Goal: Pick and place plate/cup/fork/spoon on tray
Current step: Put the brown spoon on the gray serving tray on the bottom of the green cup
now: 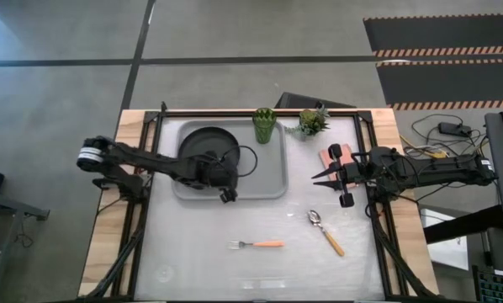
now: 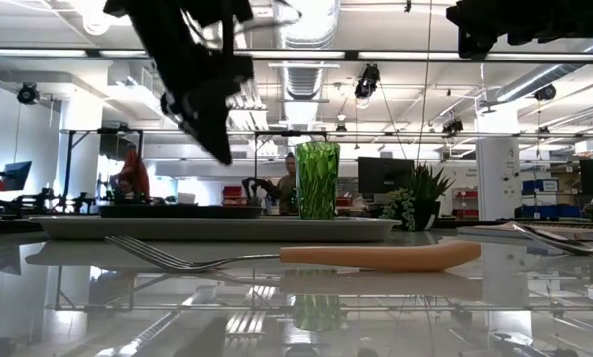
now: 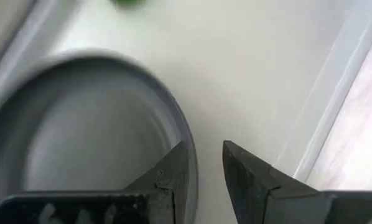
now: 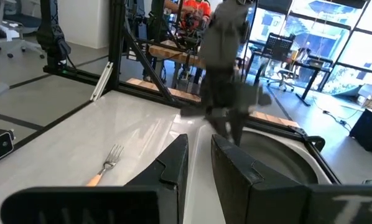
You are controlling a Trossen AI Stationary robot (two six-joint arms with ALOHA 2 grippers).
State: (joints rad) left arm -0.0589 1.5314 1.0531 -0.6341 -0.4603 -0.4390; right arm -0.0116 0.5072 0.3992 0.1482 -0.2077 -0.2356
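The black plate point(image 1: 203, 151) lies flat in the left half of the grey tray point(image 1: 268, 181). The green cup point(image 1: 264, 124) stands upright at the tray's far right corner. The fork point(image 1: 256, 244) and the spoon point(image 1: 325, 231) lie flat on the table, nearer than the tray. My left gripper point(image 1: 227, 192) hovers over the plate's near right rim point(image 3: 173, 118), its fingers a narrow gap apart; the low view point(image 2: 223, 154) shows it clear above the plate point(image 2: 177, 210). My right gripper point(image 1: 315, 176) waits right of the tray, narrowly open and empty.
A small potted plant point(image 1: 313, 122) stands right of the cup. A flat pink rectangle point(image 1: 329, 157) lies by my right gripper. Black frame rails run along the table's left and right edges. Bare table lies around the fork and spoon.
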